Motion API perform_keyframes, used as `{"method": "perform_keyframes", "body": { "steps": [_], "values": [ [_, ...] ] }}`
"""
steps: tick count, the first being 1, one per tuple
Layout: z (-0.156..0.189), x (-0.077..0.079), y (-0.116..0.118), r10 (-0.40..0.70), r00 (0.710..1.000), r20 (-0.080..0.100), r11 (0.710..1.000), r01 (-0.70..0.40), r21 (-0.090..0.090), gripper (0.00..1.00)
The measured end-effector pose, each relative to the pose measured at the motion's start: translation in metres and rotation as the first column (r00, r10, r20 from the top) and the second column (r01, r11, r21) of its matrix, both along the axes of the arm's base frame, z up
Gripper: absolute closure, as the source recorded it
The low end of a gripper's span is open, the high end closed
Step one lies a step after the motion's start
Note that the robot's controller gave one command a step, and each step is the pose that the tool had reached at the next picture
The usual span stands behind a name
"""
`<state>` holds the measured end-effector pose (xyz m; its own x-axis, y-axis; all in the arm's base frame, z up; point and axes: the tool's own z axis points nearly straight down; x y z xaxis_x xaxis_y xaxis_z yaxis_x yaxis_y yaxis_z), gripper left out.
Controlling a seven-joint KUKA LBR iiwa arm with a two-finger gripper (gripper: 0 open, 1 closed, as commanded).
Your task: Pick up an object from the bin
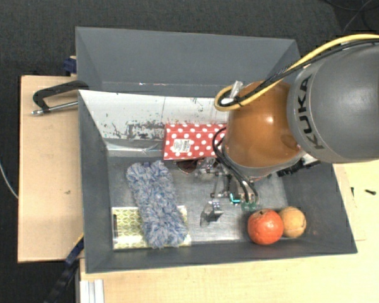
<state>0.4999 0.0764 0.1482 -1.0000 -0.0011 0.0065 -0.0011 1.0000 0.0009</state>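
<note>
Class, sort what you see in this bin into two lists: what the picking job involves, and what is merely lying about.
In the job: gripper, over bare floor mid-bin; grey bin; nearest to it, red round fruit and blue woolly cloth.

Lying about: red white-dotted box; tan ball; yellow patterned packet.

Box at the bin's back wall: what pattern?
Box: red with white polka dots and a white label, clearest in the camera view.
</note>
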Motion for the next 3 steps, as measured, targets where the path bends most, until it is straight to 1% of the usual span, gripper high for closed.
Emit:
{"method": "perform_keyframes", "body": {
  "steps": [1, 2, 3],
  "values": [
    [0.004, 0.002, 0.0, -0.001, 1.0, 0.008, 1.0, 0.001, 0.001, 0.0],
    [-0.062, 0.0, 0.067, -0.034, 0.999, 0.026, 0.999, 0.034, 0.003, 1.0],
    [-0.062, 0.0, 0.067, -0.035, 0.999, 0.026, 0.999, 0.035, 0.004, 1.0]
  ]
}}
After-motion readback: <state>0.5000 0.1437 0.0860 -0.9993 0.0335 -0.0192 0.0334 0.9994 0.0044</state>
